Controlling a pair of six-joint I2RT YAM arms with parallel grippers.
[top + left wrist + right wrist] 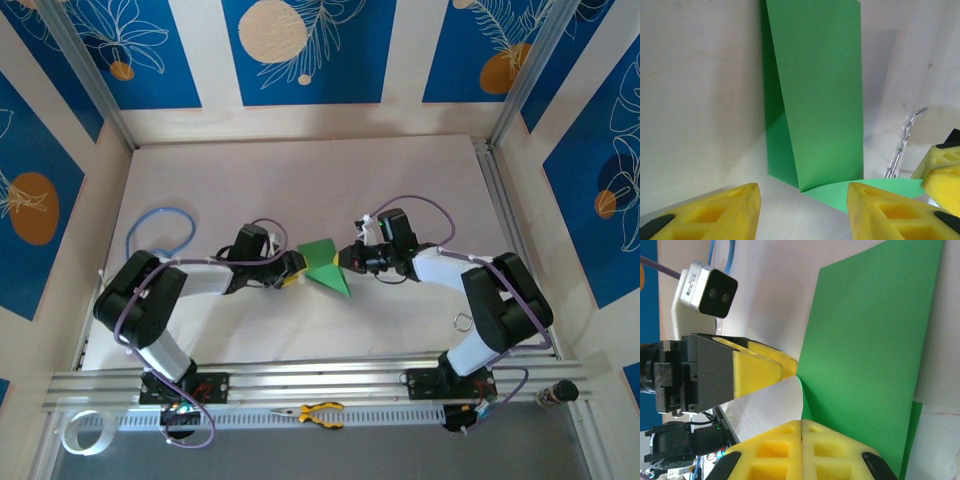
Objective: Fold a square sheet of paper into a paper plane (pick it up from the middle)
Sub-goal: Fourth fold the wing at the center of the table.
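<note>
The square sheet of paper [325, 262] is bright green and partly folded, with one flap raised over another. It sits between my two grippers at mid-table. In the left wrist view the sheet of paper [820, 100] stands upright ahead of my left gripper [802, 192], whose yellow fingers are open with nothing between them. My right gripper [801, 422] is shut, and the edge of the sheet of paper [870, 340] runs into the seam between its fingers. From above, my left gripper [295, 270] touches the sheet's left side and my right gripper [348, 260] its right side.
Yellow-handled pliers [320, 413] lie on the front rail. A white tape roll [85, 432] sits at the near left corner. A blue cable loop [160, 225] lies by the left arm, and a metal ring [462, 322] by the right arm. Walls enclose the table.
</note>
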